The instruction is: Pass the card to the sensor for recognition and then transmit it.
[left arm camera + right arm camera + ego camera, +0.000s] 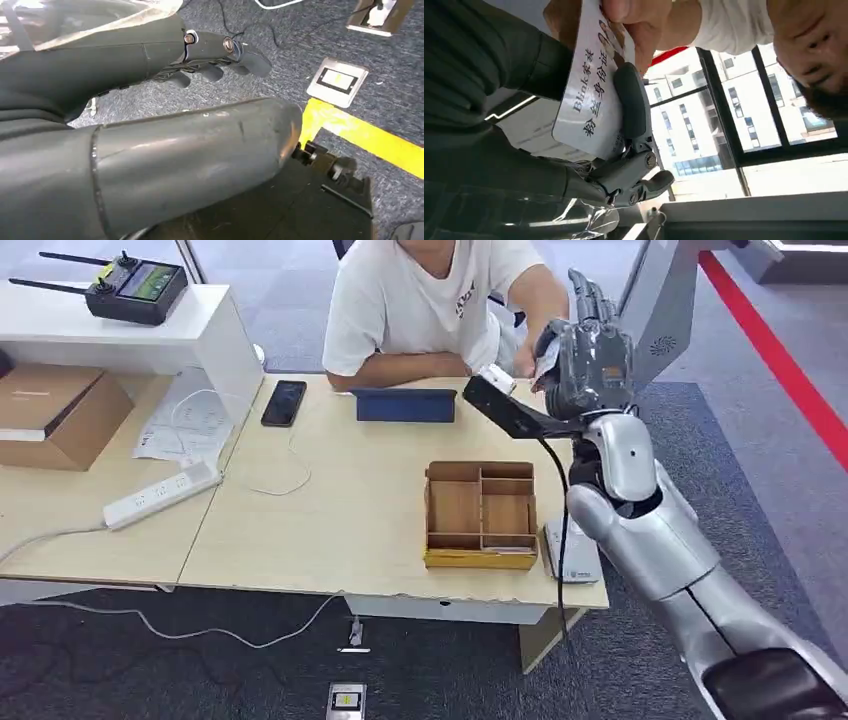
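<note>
fingers [631, 107]: right hand [588, 358] clamped on white ID card [589, 95], raised at table's [340, 530] 1 o'clock
person's hand [634, 20]: pinching card's far end
left hand [215, 55]: fingers open, holding nothing

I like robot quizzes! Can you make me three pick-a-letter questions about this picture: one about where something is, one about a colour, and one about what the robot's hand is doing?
1. Where is the black smartphone?
A. on the light wooden table
B. inside the wooden tray
C. on the carpet

2. What colour is the flat tablet case in front of the seated person?
A. red
B. blue
C. yellow

3. What is the robot's right hand doing?
A. hanging empty
B. pressing the table
C. holding a white printed card

Answers:
1 A, it lies flat on the tabletop.
2 B, it is dark blue.
3 C, the card sits between its fingers while the person's hand touches the other end.
</note>
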